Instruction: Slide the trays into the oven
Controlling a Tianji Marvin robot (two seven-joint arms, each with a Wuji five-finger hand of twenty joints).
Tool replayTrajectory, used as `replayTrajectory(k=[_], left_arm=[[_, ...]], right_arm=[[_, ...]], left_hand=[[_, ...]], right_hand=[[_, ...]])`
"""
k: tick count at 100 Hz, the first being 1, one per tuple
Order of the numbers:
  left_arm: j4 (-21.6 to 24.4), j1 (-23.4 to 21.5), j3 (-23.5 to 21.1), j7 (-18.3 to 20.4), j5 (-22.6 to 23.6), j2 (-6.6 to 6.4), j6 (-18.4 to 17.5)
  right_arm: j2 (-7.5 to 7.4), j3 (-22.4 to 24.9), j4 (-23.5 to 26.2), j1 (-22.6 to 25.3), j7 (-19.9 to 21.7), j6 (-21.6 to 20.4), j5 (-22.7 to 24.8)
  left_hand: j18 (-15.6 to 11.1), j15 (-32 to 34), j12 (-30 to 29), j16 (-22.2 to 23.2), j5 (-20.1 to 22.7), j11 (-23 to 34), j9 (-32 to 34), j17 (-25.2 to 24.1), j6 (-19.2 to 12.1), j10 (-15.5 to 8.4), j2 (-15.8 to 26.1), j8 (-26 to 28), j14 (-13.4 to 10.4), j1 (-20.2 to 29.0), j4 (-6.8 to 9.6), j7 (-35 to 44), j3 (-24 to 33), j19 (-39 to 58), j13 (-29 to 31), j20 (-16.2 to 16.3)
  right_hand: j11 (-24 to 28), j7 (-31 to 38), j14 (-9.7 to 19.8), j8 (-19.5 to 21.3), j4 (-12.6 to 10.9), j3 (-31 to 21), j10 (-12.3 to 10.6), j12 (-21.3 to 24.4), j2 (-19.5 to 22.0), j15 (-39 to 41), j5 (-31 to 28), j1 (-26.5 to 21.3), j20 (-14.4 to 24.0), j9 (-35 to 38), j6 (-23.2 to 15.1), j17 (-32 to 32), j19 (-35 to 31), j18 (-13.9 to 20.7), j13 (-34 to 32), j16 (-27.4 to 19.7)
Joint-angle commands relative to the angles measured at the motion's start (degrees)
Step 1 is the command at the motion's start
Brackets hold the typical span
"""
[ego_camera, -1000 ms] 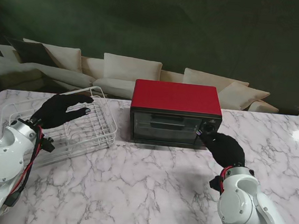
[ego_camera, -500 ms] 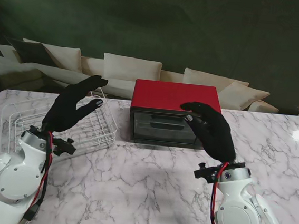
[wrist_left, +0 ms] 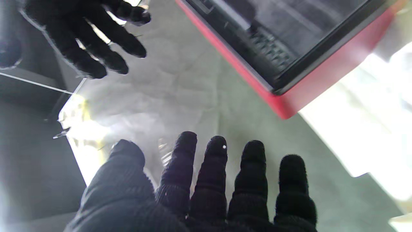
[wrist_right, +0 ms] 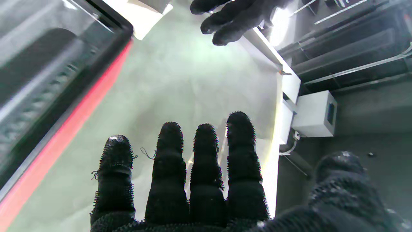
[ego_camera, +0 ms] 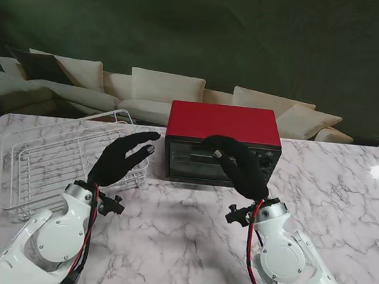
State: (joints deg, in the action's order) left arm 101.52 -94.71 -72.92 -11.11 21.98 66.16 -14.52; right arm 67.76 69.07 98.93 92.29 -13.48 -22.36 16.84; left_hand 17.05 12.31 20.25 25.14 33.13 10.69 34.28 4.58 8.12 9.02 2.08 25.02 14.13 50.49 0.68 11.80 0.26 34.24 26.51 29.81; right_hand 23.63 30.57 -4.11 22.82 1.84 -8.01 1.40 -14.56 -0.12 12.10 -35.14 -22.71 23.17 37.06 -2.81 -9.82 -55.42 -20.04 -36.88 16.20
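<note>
Stand view — both hands empty, fingers spread, before the shut oven (ego_camera: 223, 144).
Wire trays (ego_camera: 73, 161) look light, stiff — grip a rim.

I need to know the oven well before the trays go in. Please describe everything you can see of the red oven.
The red oven is a small box with a glossy red top and sides and a black front. Its dark glass door looks closed, and a horizontal rack shows faintly behind it. Round black knobs sit at the right end of the front. It stands upright on the marble table, far from me, about centre. The white wire trays lie apart to its left. The right hand is raised in front of the door; contact cannot be told.
</note>
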Motion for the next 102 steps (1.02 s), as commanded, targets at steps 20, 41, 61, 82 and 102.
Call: replayTrajectory(k=[20, 41, 61, 82, 102], left_arm=[[-5.14, 0.94, 0.07, 1.50, -2.39, 0.52, 2.90], [-4.10, -0.69, -2.13, 3.66, -0.99, -0.21, 2.20], [-3.41, -1.13, -2.81, 3.85, -0.16, -0.37, 1.63], [-3.26, -0.97, -2.93, 3.98, -0.13, -0.39, 1.84], [-3.40, -0.69, -2.93, 3.92, -0.39, -0.33, 2.23]], right_arm=[[-0.08, -0.19, -4.91, -0.19, 1.13, 2.23, -0.59], [-0.05, 0.22, -4.83, -0.04, 1.07, 2.29, -0.85], [-0.05, -0.08, -5.23, -0.80, 1.46, 2.23, -1.32], [-0.03, -0.35, -5.59, -1.25, 2.02, 2.37, -2.28], [0.02, -0.32, -5.31, -1.20, 1.71, 2.84, -2.06]], left_hand=[[-0.72, 1.20, 0.96, 1.47, 0.55, 1.75, 0.24, -1.56, 0.78, -0.81, 2.50, 0.16, -0.98, 1.40, -0.25, 0.42, -1.64, 0.42, 0.31, 1.02], [-0.43, 1.34, 0.74, 1.61, 0.72, 1.77, 0.65, -1.25, 0.82, -0.61, 2.58, -0.07, -0.64, 1.35, -0.37, 0.49, -1.70, 0.47, 0.64, 1.21], [-0.38, 1.38, 0.63, 1.66, 0.67, 1.59, 0.73, -1.20, 0.92, -0.51, 2.69, -0.27, -0.47, 1.40, -0.41, 0.33, -1.71, 0.54, 0.65, 1.37], [-0.33, 1.41, 0.61, 1.70, 0.61, 1.51, 0.74, -1.27, 0.99, -0.39, 2.69, -0.37, -0.36, 1.42, -0.41, 0.22, -1.71, 0.57, 0.65, 1.43], [-0.34, 1.44, 0.62, 1.73, 0.53, 1.48, 0.75, -1.38, 1.04, -0.38, 2.71, -0.43, -0.32, 1.44, -0.41, 0.14, -1.70, 0.56, 0.64, 1.46]], right_hand=[[-1.51, 0.78, 2.27, -1.85, 0.55, -2.16, -1.98, 0.66, -0.77, -1.91, 1.49, 1.19, -1.00, 0.19, -2.11, 1.02, 1.84, 2.61, 1.17, -1.21], [-1.55, 0.95, 2.25, -2.25, 0.57, -2.48, -1.68, 0.67, -0.94, -1.91, 1.31, 1.25, -0.84, 0.52, -2.02, 0.92, 1.96, 2.55, 0.91, -1.25], [-1.40, 1.03, 2.41, -2.53, 0.59, -2.74, -1.61, 0.58, -1.12, -1.87, 1.14, 1.33, -0.70, 0.77, -2.00, 0.72, 2.01, 2.52, 0.74, -1.26], [-1.28, 1.11, 2.42, -2.73, 0.60, -3.04, -1.33, 0.51, -1.20, -1.86, 1.13, 1.45, -0.57, 0.83, -1.84, 0.61, 2.05, 2.55, 0.67, -1.29], [-1.17, 1.15, 2.36, -2.87, 0.63, -3.32, -1.21, 0.45, -1.27, -1.82, 1.10, 1.45, -0.46, 0.80, -1.68, 0.55, 2.01, 2.60, 0.66, -1.30]])
